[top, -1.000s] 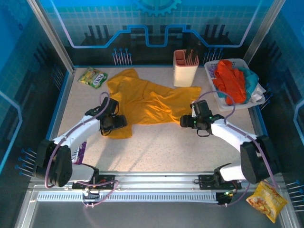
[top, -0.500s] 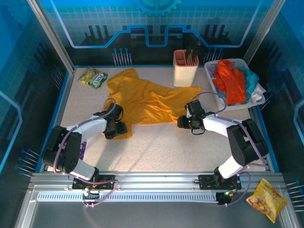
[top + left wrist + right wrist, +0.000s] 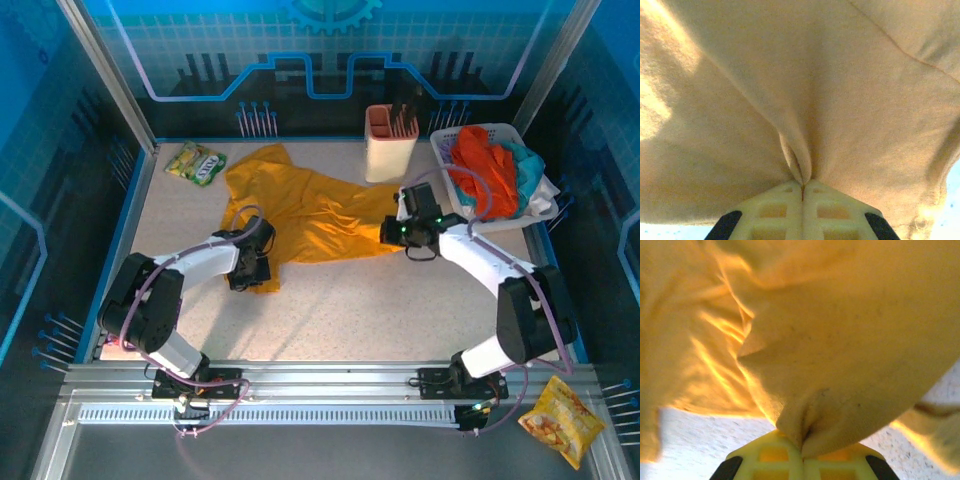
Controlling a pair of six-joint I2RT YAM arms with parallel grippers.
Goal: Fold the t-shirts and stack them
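Note:
A mustard-yellow t-shirt [image 3: 300, 205] lies spread and crumpled across the middle of the table. My left gripper [image 3: 252, 262] is shut on a pinched fold at its near-left corner; in the left wrist view the cloth [image 3: 805, 100] bunches into the closed fingertips [image 3: 802, 186]. My right gripper [image 3: 392, 232] is shut on the shirt's right edge, and the cloth [image 3: 850, 340] rises from the closed fingertips [image 3: 802, 447] in the right wrist view. More t-shirts, orange-red [image 3: 485, 170] and teal [image 3: 528, 165], are heaped in the white basket [image 3: 445, 160] at the back right.
A tall beige holder [image 3: 391, 143] stands just behind the right gripper. A green-yellow snack packet [image 3: 196, 162] lies at the back left. An orange snack bag [image 3: 560, 420] sits off the table by the front right rail. Bare tabletop [image 3: 350, 300] stretches in front of the shirt.
Both grippers went from open to shut, each pinching the yellow shirt. The right gripper moved back toward the holder with the cloth; the left slid slightly right along the near-left corner.

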